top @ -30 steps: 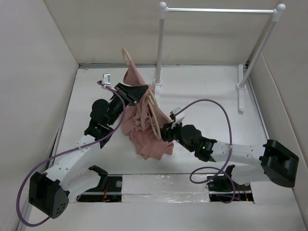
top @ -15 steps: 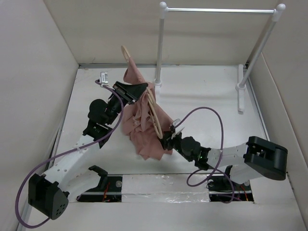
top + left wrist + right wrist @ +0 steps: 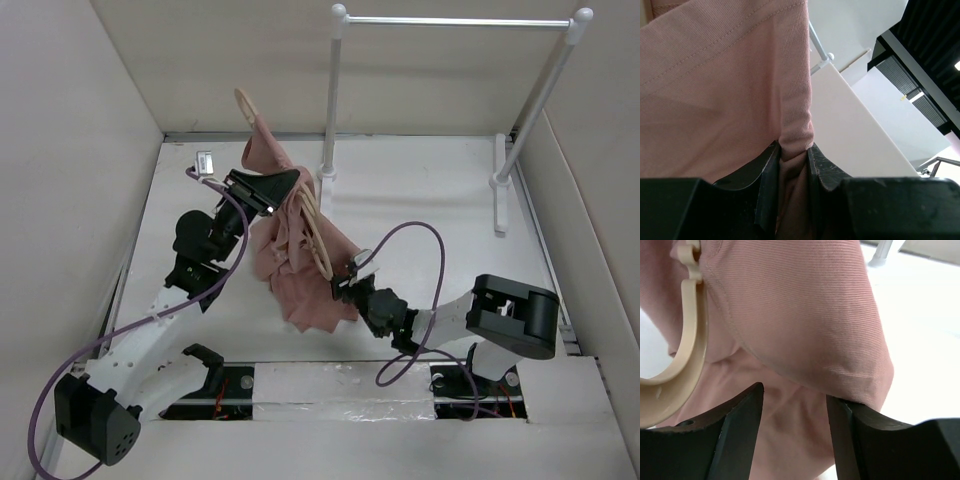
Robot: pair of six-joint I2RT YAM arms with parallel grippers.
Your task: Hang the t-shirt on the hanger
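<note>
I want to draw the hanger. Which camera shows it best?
The top external view: the hanger shows its hook and a curved shoulder against the pink t-shirt. The right wrist view catches only its curved beige end. The left wrist view shows fabric and the room beyond.

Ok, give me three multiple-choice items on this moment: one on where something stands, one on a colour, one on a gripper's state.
1. Where is the white rail stand?
A. At the far side of the table, right of the t-shirt
B. At the near edge, between the arm bases
C. Against the left wall

2. What colour is the t-shirt?
A. Blue
B. Pink
C. Green

3. The left gripper is:
A. Open, clear of cloth
B. Out of view
C. Shut on a fold of the t-shirt

Answers: 1 A, its feet stand far back and right of the cloth. 2 B, it is pink in every view. 3 C, the left wrist view shows the fold pinched.
</note>
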